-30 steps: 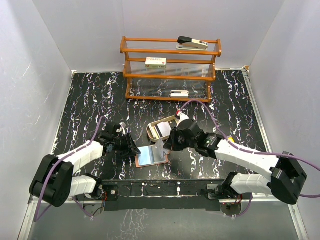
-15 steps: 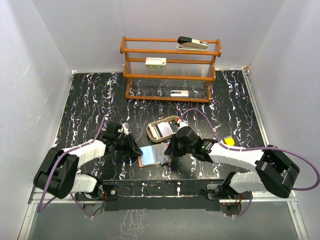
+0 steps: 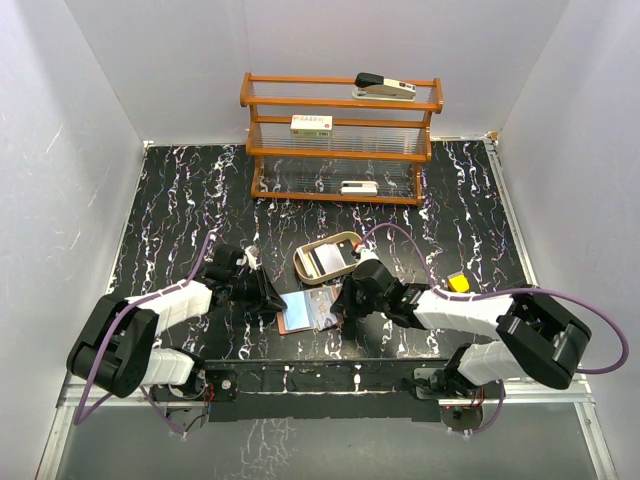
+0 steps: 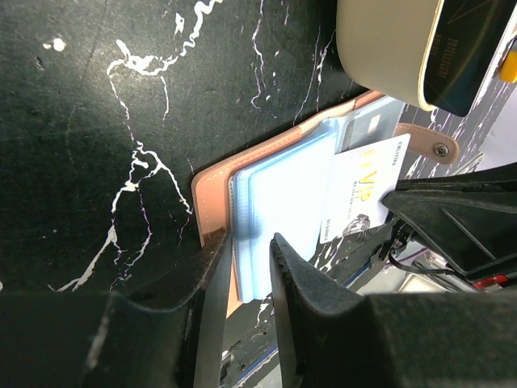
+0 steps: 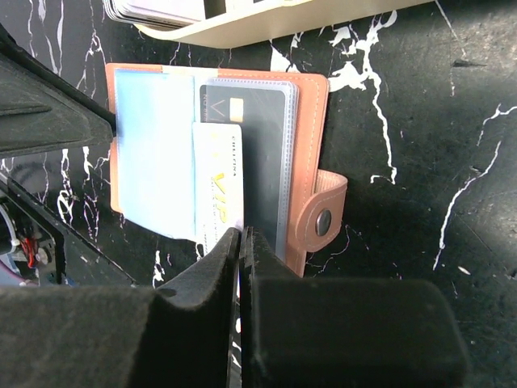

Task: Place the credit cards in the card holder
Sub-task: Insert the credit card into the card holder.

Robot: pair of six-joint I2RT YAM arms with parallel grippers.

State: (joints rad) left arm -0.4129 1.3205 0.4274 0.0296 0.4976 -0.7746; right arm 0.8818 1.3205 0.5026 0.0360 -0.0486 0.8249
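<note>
At table (image 3: 180,200) front, holder (image 3: 300,318) (image 4: 212,186) (image 5: 311,121): lies open and flat, clear pockets facing up.
White card (image 3: 322,302) (image 4: 363,186) (image 5: 218,174): lies over the pockets, one short end between the right claw's fingers.
Dark card (image 5: 258,121): in the pocket beside it.
Right claw (image 3: 340,300) (image 5: 241,234): closed on the white card's end.
Left claw (image 3: 268,300) (image 4: 242,246): at the holder's left edge, with its fingers parted and pinching nothing.
Tray (image 3: 300,262) (image 4: 380,48) (image 5: 266,20): just behind the holder, more cards (image 3: 328,260) (image 5: 153,8) inside.

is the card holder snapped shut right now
No, the card holder lies spread open on the table, its snap tab sticking out unfastened at one side.
</note>
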